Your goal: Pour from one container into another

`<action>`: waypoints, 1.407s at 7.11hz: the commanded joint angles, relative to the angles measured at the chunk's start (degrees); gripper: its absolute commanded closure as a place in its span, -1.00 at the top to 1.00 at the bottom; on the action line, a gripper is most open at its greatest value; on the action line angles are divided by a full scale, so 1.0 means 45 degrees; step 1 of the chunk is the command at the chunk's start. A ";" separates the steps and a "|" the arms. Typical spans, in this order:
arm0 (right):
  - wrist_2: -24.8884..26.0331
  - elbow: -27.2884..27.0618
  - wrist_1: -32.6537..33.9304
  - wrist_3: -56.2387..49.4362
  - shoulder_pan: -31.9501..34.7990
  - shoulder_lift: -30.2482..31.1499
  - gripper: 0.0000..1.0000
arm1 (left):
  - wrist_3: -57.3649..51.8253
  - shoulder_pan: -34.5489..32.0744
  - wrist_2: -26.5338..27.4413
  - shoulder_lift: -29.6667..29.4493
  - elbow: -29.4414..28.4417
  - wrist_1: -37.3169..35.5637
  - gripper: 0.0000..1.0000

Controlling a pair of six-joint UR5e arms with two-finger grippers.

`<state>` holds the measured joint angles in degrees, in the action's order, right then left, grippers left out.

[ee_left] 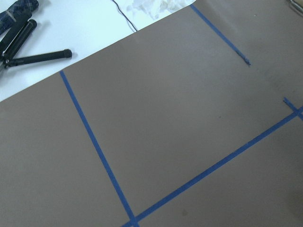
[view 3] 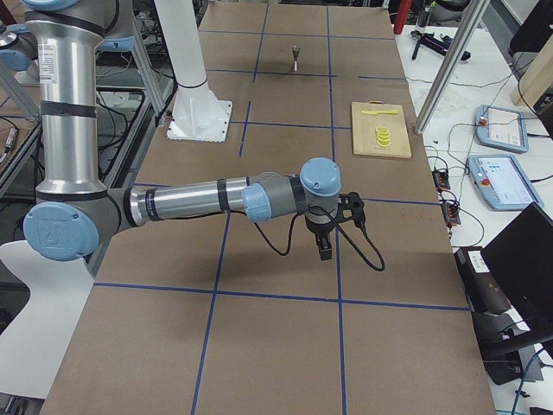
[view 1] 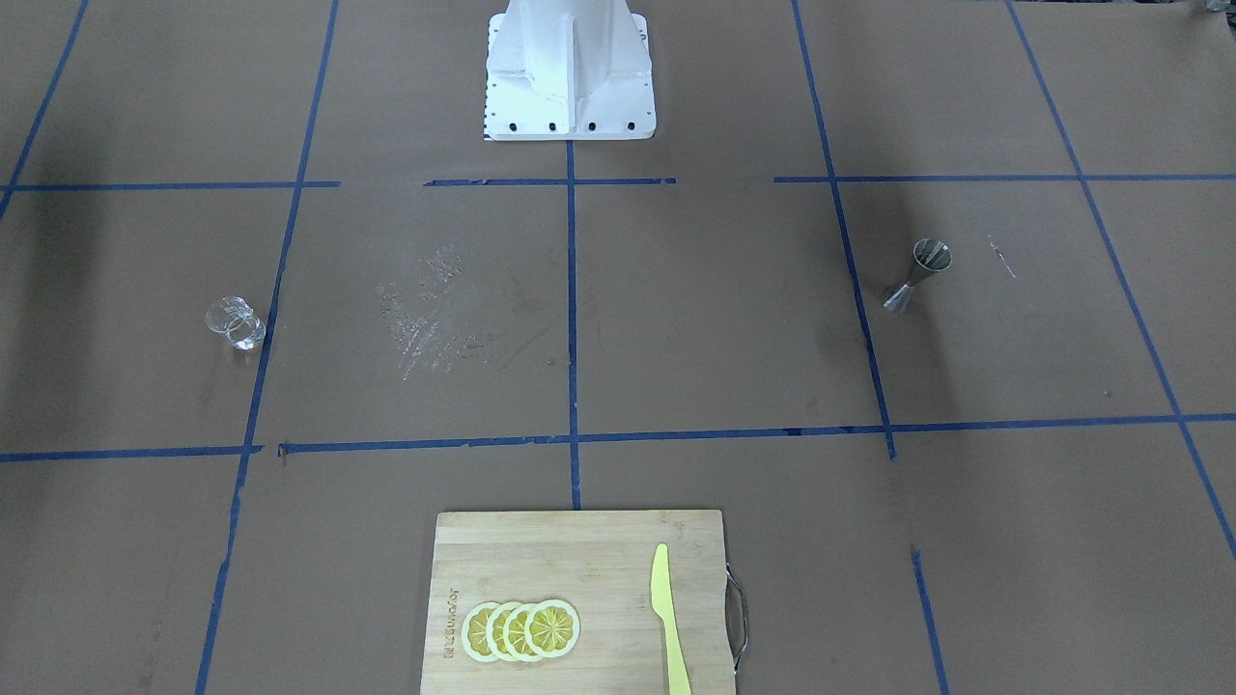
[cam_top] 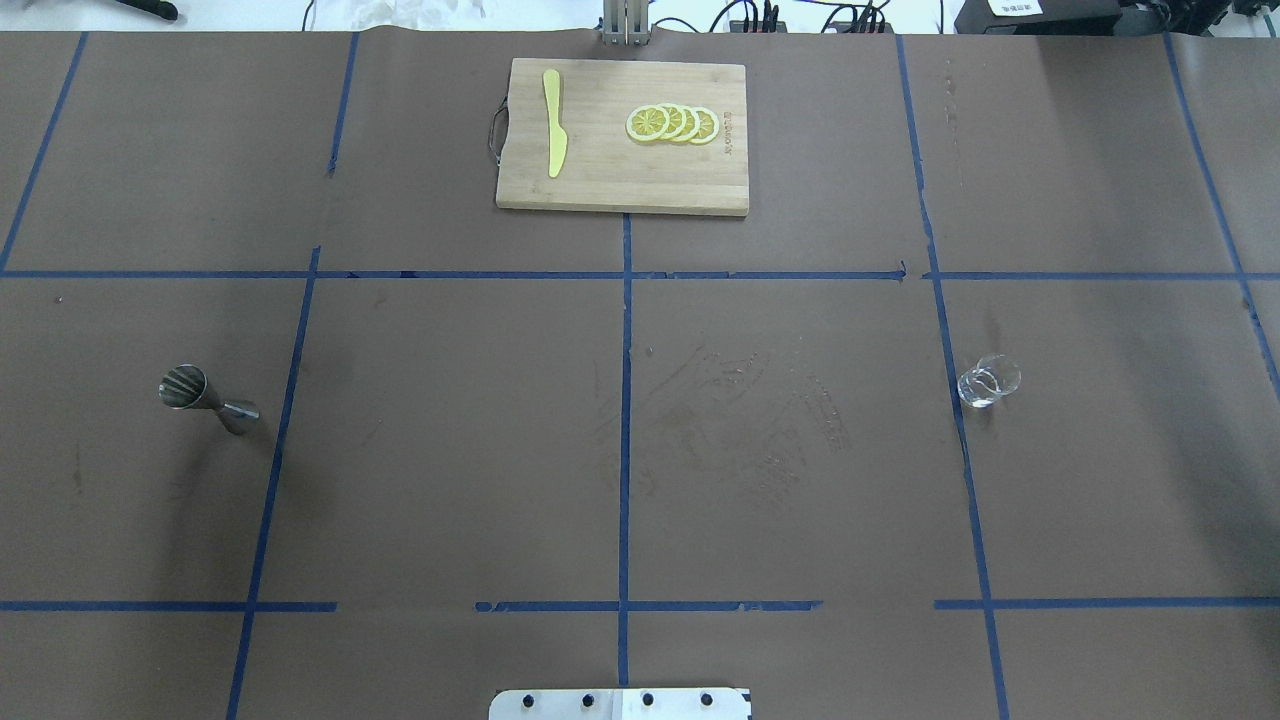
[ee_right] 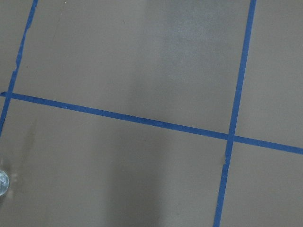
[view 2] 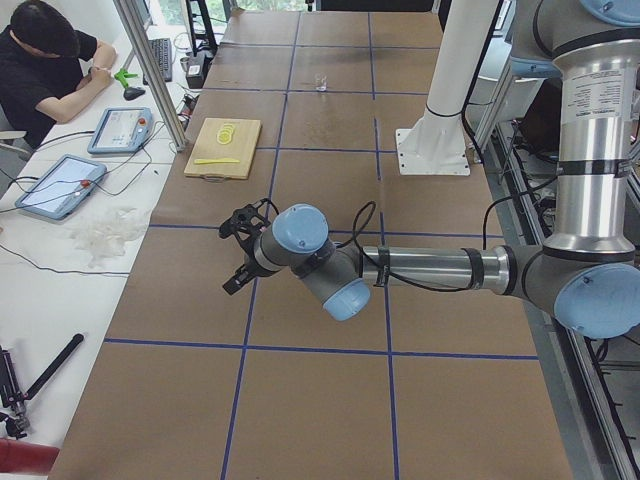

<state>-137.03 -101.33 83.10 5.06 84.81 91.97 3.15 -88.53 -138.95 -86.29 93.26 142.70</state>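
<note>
My left hand [view 2: 234,254] hangs over bare worktop [cam_top: 450,470]; it stands wide open. The steel jigger [cam_top: 208,398] stands upright well off to its right. Further right, the glass cup [cam_top: 988,381] sits to the left of my right hand [view 3: 337,228], which is wide open too. The cup is probably slick and breakable, so I'd clasp its wall gently at mid-height.

- A bench [cam_top: 450,450] covered in brown paper fills the overhead view, gridded by blue tape lines [cam_top: 626,400].
- A small clear round-rimmed glass cup [cam_top: 988,381] stands centre right, just beside a tape line.
- A silver hourglass-shaped steel jigger [cam_top: 208,398] stands centre left.
- A rectangular bamboo cutting board [cam_top: 620,180] lies top centre.
- Pale scuff marks [cam_top: 740,410] show right of centre.
- A white metal base plate [cam_top: 620,704] sits at the bottom edge.
</note>
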 commanded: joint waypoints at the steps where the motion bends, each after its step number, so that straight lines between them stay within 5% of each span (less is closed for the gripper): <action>1: 0.0002 -0.0003 0.0011 0.0007 0.0000 0.0031 1.00 | 0.3480 0.1811 0.0541 0.0092 0.0037 0.2766 1.00; 3: 0.0002 -0.0022 -0.0009 0.0007 0.0000 0.0050 1.00 | 0.6357 0.4097 0.3169 0.1549 0.0231 0.6339 1.00; 7: 0.0002 -0.0509 0.0011 0.0027 0.0020 0.0440 1.00 | 0.8692 0.6990 0.5967 0.3663 0.1248 0.9900 1.00; 10: 0.0002 -0.0940 0.0011 0.0418 0.0020 0.0733 1.00 | 1.0101 1.0620 1.1465 0.3667 0.1248 1.0438 1.00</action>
<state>-137.02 -105.00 83.14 6.58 84.90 94.72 47.10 -47.15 -97.69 -69.89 98.85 188.91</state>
